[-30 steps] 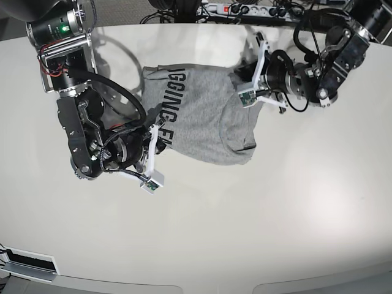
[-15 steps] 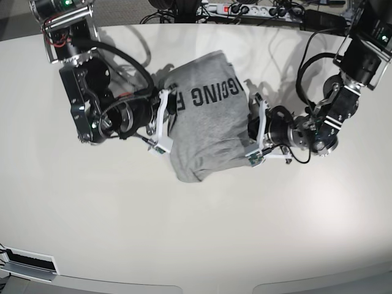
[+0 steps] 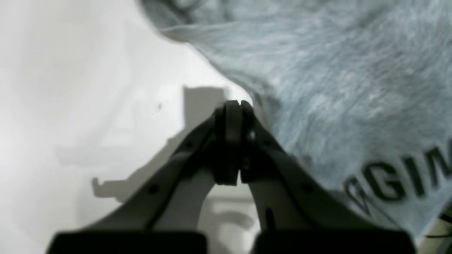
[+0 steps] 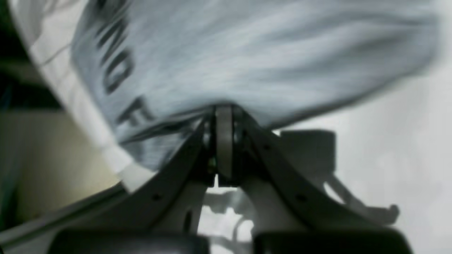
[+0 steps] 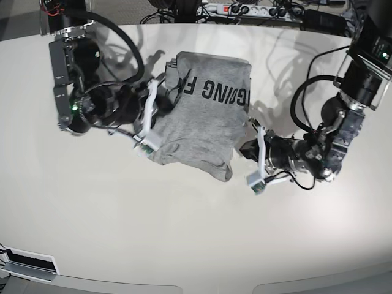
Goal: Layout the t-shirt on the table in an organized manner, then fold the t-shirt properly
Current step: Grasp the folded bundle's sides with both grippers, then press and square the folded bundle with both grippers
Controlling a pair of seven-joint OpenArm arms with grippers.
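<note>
The heather-grey t-shirt (image 5: 205, 119) lies bunched mid-table, its black lettering (image 5: 217, 92) running across its far part. My right gripper (image 5: 164, 107) is at the shirt's left edge, on the base view's left. In the right wrist view that gripper (image 4: 223, 109) is shut, with t-shirt (image 4: 247, 63) fabric gathered into its tips. My left gripper (image 5: 244, 149) sits at the shirt's right edge. Seen from the left wrist, this gripper (image 3: 233, 105) is shut where the edge of the t-shirt (image 3: 335, 88) meets its tips. The off-white table (image 5: 184, 233) lies underneath.
A power strip with cables (image 5: 245, 9) runs along the table's far edge. A white box (image 5: 27, 263) sits at the near left corner. The curved table edge (image 5: 202, 286) runs along the bottom of the base view.
Both arms have swung the shirt round: the right gripper moved away from the camera, the left gripper came nearer. The shirt has turned, so its lettering now runs crosswise.
</note>
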